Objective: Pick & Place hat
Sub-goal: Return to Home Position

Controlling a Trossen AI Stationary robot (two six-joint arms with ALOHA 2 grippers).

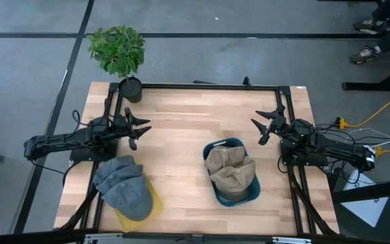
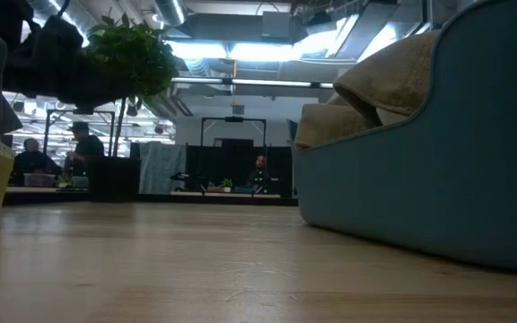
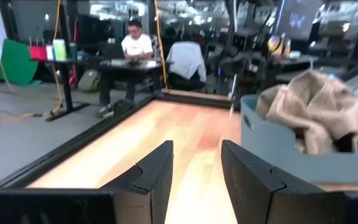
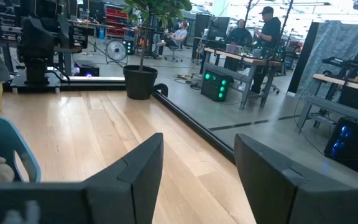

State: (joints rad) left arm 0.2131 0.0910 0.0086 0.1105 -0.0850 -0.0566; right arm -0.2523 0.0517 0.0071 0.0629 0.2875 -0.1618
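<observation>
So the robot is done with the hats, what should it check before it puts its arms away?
1. The left gripper holds nothing, fingers apart: ok.
2. The right gripper holds nothing, fingers apart: ok.
3. The blue caps sit in the yellow bin: ok, though piled above its rim.
4. The brown caps sit in the blue bin: ok.
5. No cap lies loose on the table: ok.
6. The plant stands upright at the corner: ok.
</observation>
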